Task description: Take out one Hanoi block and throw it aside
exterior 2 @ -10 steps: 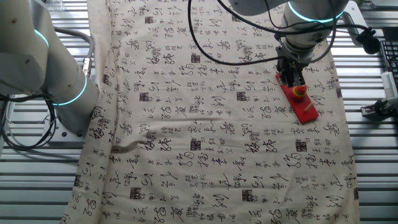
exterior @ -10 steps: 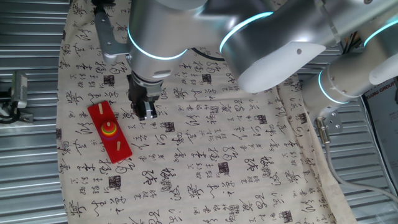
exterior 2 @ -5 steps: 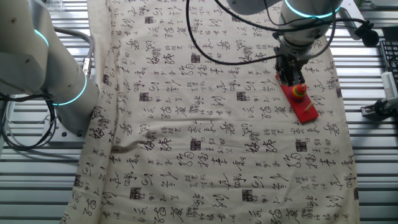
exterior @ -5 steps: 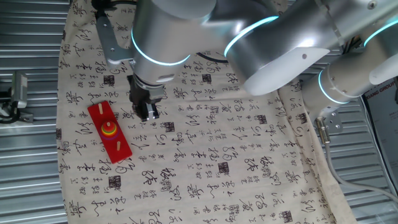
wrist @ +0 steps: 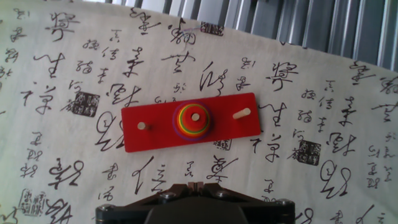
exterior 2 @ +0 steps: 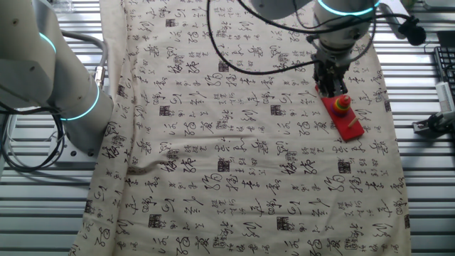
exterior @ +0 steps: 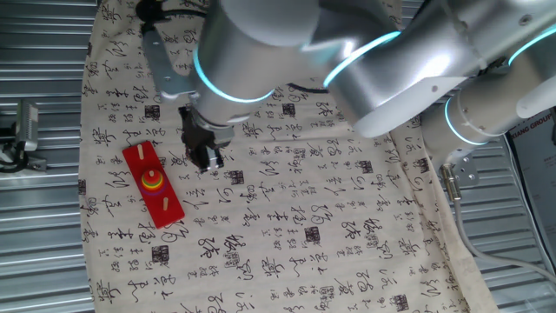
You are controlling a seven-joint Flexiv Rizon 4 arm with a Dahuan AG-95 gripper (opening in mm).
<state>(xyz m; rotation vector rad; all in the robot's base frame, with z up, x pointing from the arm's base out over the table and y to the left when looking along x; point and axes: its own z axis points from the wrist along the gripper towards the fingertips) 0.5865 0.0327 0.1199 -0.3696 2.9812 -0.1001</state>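
Hanoi blocks sit stacked as a small cone of coloured rings (red cap, then yellow, green, purple at the base) on the middle peg of the red board [wrist: 149, 138]. Board is a flat long rectangle with rounded corners; the other two pegs [wrist: 242, 113] are bare light wood, one at each end.

Board lies flat on a cream cloth [exterior: 347, 235] printed with black calligraphy, cloth slightly wrinkled, draped over a ribbed metal worktop [exterior: 43, 243]. Board is near one side edge of the cloth, with bare cloth all round it; most of the open cloth stretches away on the far side from that edge.

Claw [exterior: 206, 156] hangs above the cloth just beside the board, not touching board or stack. In the hand view only the dark claw body shows at the bottom edge, fingers pressed together at the centre seam: clenched, holding nothing.

Arm [exterior: 287, 52] is smooth silver with glowing cyan rings at the joints.
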